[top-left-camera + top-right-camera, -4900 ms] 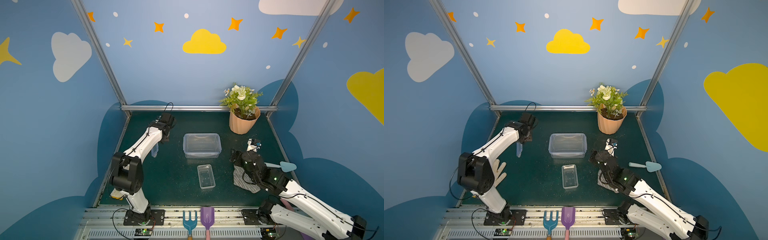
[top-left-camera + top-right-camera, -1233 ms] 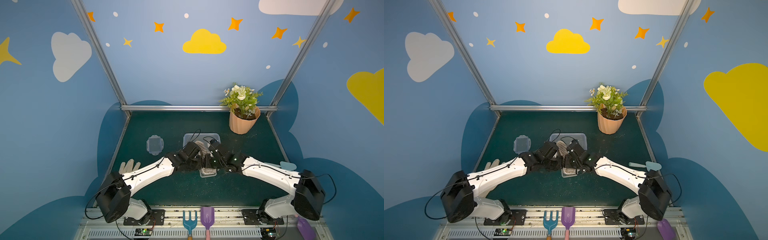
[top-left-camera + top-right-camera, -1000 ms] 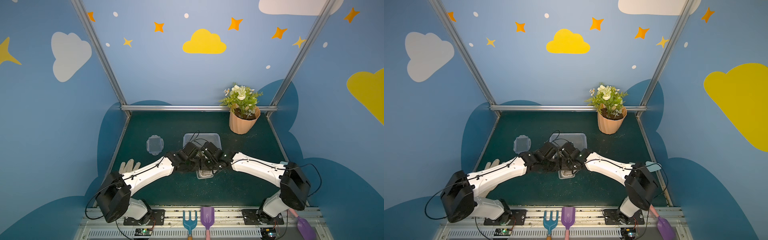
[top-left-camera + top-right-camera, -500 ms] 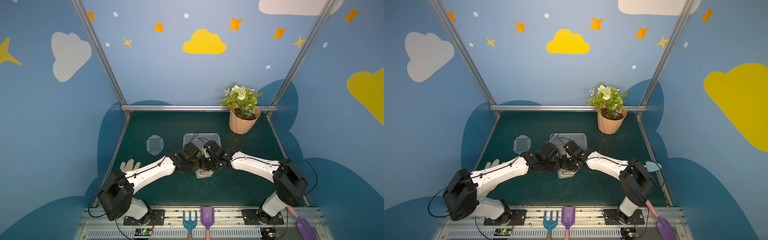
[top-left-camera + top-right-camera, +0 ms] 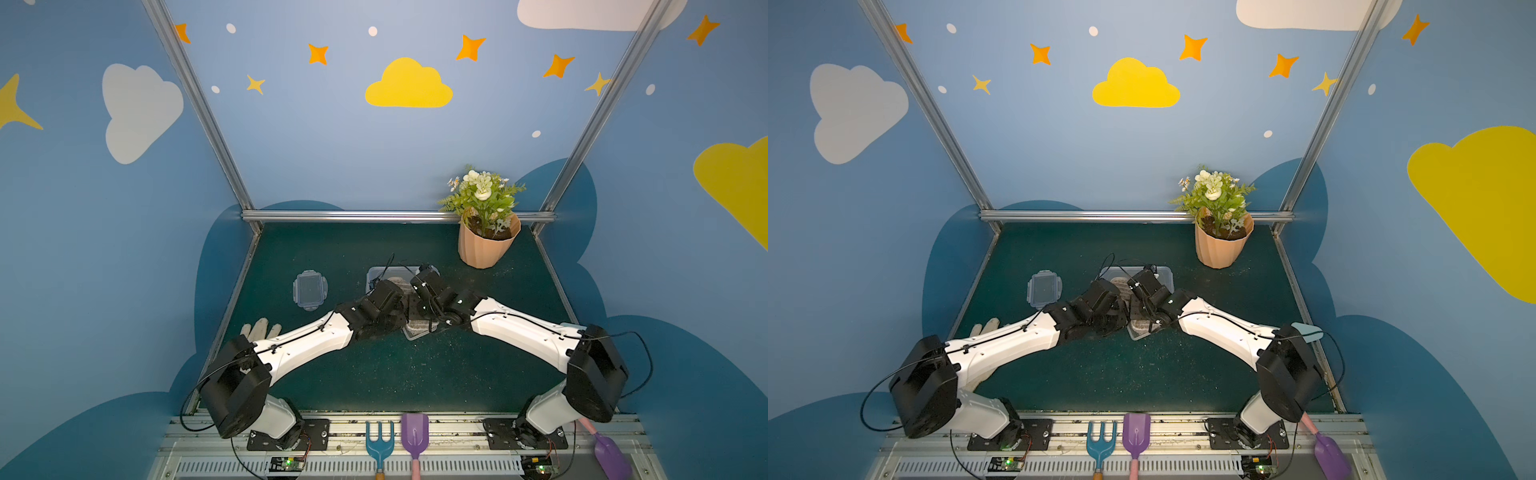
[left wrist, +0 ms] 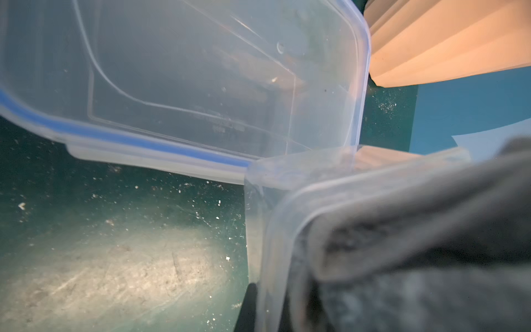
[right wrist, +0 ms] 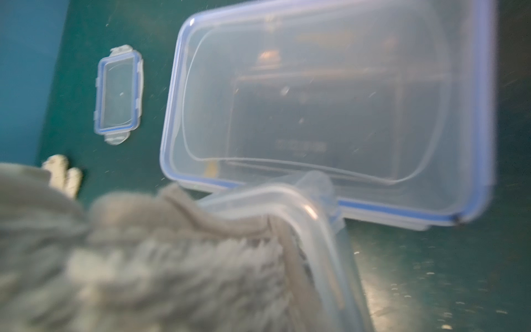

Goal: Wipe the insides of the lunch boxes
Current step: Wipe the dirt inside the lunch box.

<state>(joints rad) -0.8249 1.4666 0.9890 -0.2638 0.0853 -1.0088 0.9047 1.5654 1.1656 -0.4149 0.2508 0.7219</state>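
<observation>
Right wrist shows cloth [image 7: 172, 273] inside small lunch box [image 7: 324, 244].

- Both top views are bright, even and sharp, stretched at the edges.
- In the wrist views the cloth [image 7: 143, 273] is blurred and glare whitens the table [image 6: 115, 273].

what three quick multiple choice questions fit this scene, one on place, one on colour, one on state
1. Where is the grey cloth? A on the flower pot; B in the small lunch box; C on the small lid.
2. What colour is the small lid's trim? A red; B blue; C yellow.
3. The small lid is: A clipped on; B held aloft; C off, lying on the table.
Answers: B, cloth fills the box; B, a blue edge shows; C, it lies apart from the box.
</observation>
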